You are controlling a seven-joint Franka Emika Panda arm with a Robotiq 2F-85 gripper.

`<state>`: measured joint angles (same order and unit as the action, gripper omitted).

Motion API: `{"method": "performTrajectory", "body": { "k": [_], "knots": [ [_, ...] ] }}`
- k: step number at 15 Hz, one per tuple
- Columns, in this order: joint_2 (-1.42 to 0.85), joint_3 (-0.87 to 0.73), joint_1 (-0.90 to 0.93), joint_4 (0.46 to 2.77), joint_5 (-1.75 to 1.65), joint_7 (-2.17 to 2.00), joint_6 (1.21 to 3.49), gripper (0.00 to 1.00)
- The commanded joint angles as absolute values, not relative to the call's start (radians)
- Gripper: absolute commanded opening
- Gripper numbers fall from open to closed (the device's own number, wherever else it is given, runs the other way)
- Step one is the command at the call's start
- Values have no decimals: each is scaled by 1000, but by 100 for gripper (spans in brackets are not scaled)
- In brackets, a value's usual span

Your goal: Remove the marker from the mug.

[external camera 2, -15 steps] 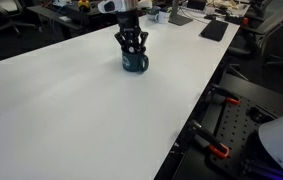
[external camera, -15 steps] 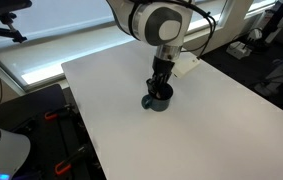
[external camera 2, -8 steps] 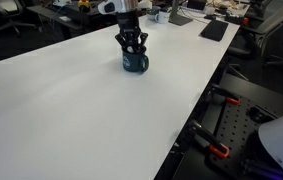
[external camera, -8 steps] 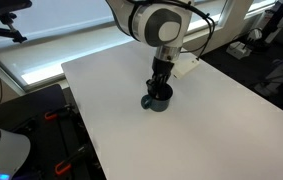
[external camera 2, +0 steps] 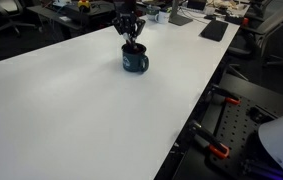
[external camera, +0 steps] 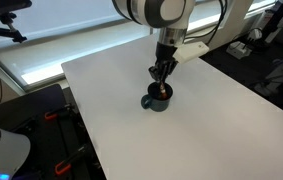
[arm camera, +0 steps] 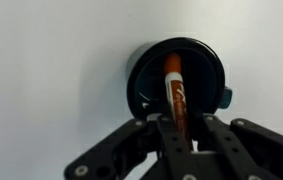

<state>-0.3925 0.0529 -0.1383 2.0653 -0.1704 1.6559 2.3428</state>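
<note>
The dark blue-grey mug (external camera: pixel 156 100) stands on the white table in both exterior views (external camera 2: pixel 134 62). In the wrist view I look straight down into the mug (arm camera: pixel 146 75). The marker (arm camera: pixel 173 90), orange-red with a white label, runs from inside the mug up between my fingers. My gripper (arm camera: pixel 179 135) is shut on the marker's upper end. In both exterior views the gripper (external camera: pixel 161 75) (external camera 2: pixel 130 30) is raised above the mug, with the marker's lower end still inside the mug.
The white table (external camera: pixel 211 110) spreads wide around the mug. A dark keyboard-like item (external camera 2: pixel 214 30) lies at the far end of the table. Red clamps and cables (external camera 2: pixel 219 150) sit below the table edge. Office clutter stands beyond.
The gripper has risen from down at the mug to above it, drawing the marker upward with it. The mug has stayed in place.
</note>
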Motion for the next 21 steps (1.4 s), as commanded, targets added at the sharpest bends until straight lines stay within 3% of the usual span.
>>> {"method": "performTrajectory", "body": {
  "k": [1, 15, 21],
  "knots": [
    [-261, 40, -91, 2102, -170, 1534, 2280, 5],
    [-415, 96, -78, 2003, 192, 1086, 2353, 5],
    [-509, 117, -52, 2005, 161, 1043, 2381, 5]
  ]
}}
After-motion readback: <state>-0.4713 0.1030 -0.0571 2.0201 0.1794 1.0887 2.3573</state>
